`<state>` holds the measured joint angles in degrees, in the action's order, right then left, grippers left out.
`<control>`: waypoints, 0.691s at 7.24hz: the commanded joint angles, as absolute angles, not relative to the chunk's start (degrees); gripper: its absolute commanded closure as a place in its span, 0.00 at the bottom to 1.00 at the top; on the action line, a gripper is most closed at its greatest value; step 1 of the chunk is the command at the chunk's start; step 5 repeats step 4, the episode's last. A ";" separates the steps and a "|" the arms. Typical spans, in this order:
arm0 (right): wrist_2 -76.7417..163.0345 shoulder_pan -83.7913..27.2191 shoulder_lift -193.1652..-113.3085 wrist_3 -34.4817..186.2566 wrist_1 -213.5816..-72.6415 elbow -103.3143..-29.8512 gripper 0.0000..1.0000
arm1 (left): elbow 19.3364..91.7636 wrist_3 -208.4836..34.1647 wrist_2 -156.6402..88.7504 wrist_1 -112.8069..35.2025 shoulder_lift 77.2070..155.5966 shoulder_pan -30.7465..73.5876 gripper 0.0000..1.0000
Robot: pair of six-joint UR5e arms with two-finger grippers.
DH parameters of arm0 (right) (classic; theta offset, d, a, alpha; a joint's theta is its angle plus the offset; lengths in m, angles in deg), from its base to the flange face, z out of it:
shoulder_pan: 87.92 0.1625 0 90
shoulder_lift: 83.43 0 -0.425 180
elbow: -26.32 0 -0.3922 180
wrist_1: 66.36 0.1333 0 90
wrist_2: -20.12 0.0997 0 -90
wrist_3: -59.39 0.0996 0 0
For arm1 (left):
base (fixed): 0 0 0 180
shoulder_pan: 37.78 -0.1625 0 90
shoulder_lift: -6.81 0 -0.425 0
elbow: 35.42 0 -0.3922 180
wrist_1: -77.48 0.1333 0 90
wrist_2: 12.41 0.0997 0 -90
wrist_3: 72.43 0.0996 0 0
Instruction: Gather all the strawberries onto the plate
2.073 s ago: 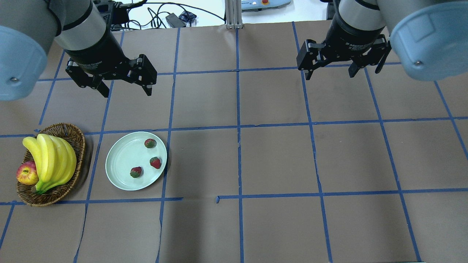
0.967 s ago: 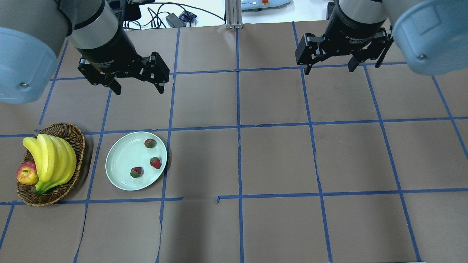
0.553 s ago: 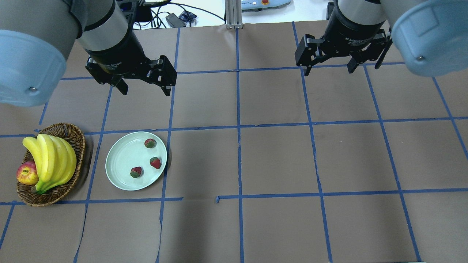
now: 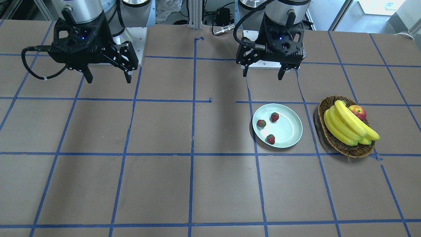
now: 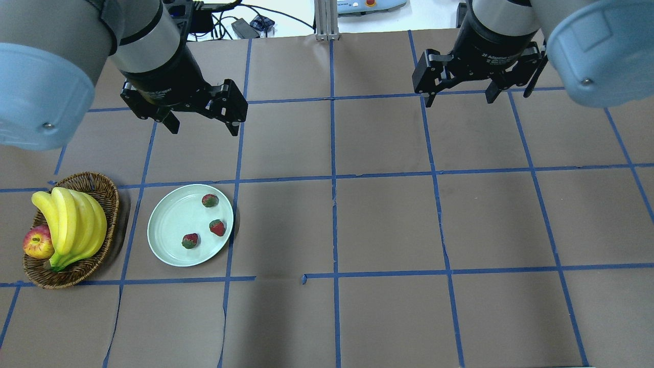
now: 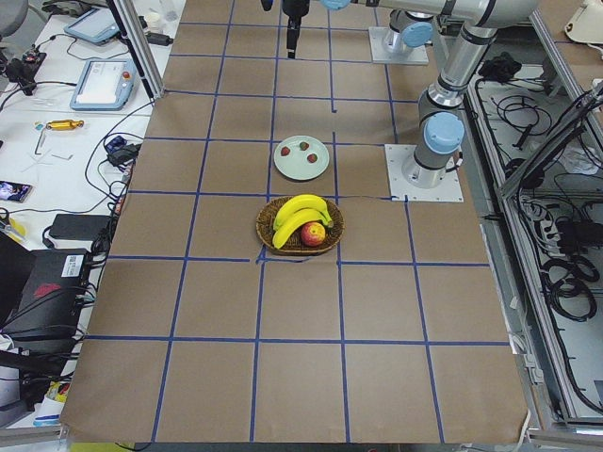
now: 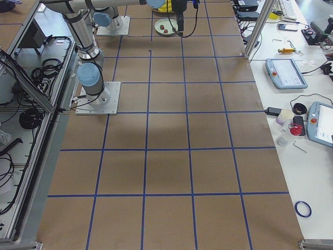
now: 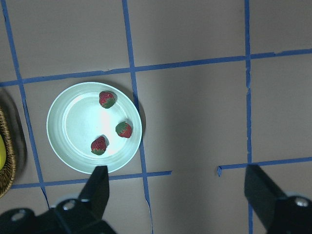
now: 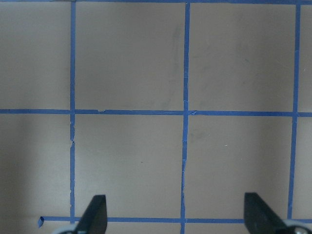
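The table (image 5: 388,220) is covered in brown paper marked into squares by blue tape (image 5: 333,153). Over it hang the two arms. The left arm (image 5: 148,46) comes in at the far left and the right arm (image 5: 500,25) at the far right, well apart from each other.

The left gripper (image 5: 204,128) hovers above bare paper, to the right of the plate, and holds nothing. Its jaws are spread wide, and in its wrist camera the two fingers (image 8: 97,187) sit at opposite lower corners. The right gripper (image 5: 460,99) also hovers clear of the table with its jaws wide apart and nothing between them. Its fingers (image 9: 95,212) frame only taped paper.

A brown wicker basket (image 5: 104,189) stands near the left edge of the table. A bunch of yellow bananas (image 5: 71,220) lies across it. A red-yellow apple (image 5: 37,243) is tucked against the bananas on their left.

Just right of the basket, but apart from it, is the round pale-green plate (image 5: 171,225), lying flat on the paper. All three strawberries are on the plate, toward its right half and not touching each other. One (image 5: 210,200) is near the far rim, one (image 5: 217,227) is close to the right rim, and one (image 5: 190,240) is nearer the robot, toward the middle. Each seems to lie on its side, though they are too small to be sure.
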<state>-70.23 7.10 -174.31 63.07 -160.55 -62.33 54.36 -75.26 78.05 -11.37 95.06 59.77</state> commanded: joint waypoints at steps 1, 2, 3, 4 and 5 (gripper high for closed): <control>-70.23 7.09 -174.31 63.08 -160.67 -62.27 0.00 | 54.49 -75.24 78.20 -11.38 94.79 59.78 0.00; -70.23 7.09 -174.31 63.08 -160.67 -62.27 0.00 | 54.58 -75.33 78.20 -11.38 94.70 59.70 0.00; -70.23 7.09 -174.31 63.08 -160.67 -62.27 0.00 | 54.67 -75.33 78.20 -11.38 94.52 59.78 0.00; -70.23 7.18 -174.31 63.08 -160.67 -62.27 0.00 | 54.67 -75.24 78.20 -11.38 94.61 59.70 0.00; -70.23 7.18 -174.31 63.08 -160.67 -62.27 0.00 | 54.67 -75.24 78.20 -11.38 94.61 59.70 0.00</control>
